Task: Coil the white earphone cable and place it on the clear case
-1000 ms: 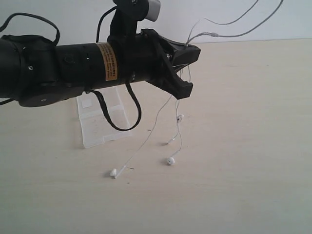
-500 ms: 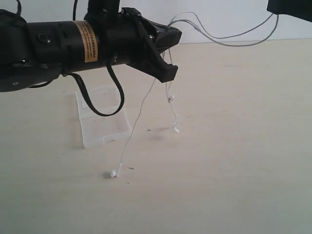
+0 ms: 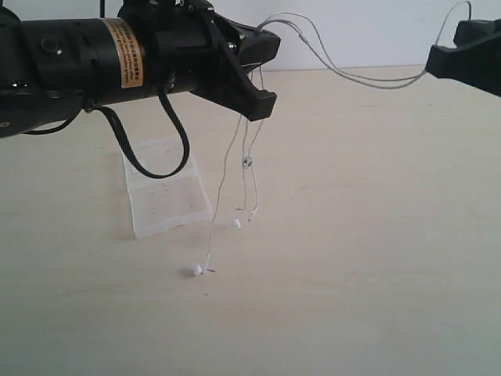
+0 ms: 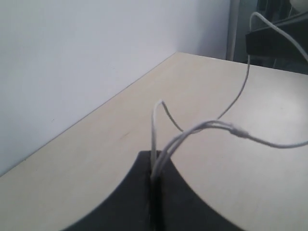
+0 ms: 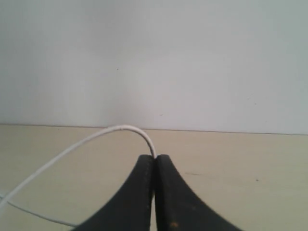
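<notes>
White earphone cable [image 3: 368, 78] is hanging in the air between both pincers, not on the clear case [image 3: 168, 200]. Left pincer [image 3: 270, 47] is clamping shut on a bunch of strands; the left wrist view is showing several white strands [image 4: 240, 134] coming out of the closed black jaws [image 4: 154, 168]. Right pincer [image 3: 432, 63] is also pinching shut on the cable, a single strand [image 5: 110, 130] arcing out from its tips [image 5: 154, 161]. The stretch between the pincers is running left to right across the exterior view, sagging in the middle, well above the bench [image 3: 376, 251]. From the left pincer the loose ends are dropping nearly straight down, pointing at the bench. One earbud [image 3: 196, 270] is touching the bench near the case's front right corner. Another white end [image 3: 236, 223] is lying or hanging just off the surface beside the case, hard to tell which. Case is lying flat on the bench below the left arm, apart from the cable.
</notes>
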Tool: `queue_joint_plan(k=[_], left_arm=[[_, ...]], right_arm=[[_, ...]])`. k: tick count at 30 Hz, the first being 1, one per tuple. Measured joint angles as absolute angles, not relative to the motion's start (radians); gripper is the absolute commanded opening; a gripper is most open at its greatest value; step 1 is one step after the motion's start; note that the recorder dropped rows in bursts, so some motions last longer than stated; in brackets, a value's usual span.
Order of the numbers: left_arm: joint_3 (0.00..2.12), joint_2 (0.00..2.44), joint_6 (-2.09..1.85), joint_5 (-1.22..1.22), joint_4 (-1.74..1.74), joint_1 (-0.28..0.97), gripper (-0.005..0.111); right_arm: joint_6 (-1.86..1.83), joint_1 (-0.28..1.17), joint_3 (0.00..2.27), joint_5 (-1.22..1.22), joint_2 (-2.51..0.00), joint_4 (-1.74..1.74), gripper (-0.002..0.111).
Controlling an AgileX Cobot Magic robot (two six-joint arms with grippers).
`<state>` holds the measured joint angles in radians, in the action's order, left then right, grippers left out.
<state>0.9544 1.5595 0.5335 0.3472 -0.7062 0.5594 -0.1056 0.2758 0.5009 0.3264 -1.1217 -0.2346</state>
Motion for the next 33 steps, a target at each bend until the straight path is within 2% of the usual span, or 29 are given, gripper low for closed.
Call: queue_joint_plan(k=[23, 27, 33], left_arm=[[0.954, 1.559, 0.548, 0.343, -0.706, 0.559, 0.0], [0.954, 1.559, 0.548, 0.343, -0.706, 0.559, 0.0], [0.954, 1.559, 0.55, 0.341, -0.706, 0.559, 0.0]], right_arm=[[0.594, 0.276, 0.432, 0.385, -1.245, 0.697, 0.001], [0.724, 0.276, 0.432, 0.418, -1.245, 0.863, 0.016], [0.816, 0.276, 0.432, 0.435, -1.245, 0.972, 0.049]])
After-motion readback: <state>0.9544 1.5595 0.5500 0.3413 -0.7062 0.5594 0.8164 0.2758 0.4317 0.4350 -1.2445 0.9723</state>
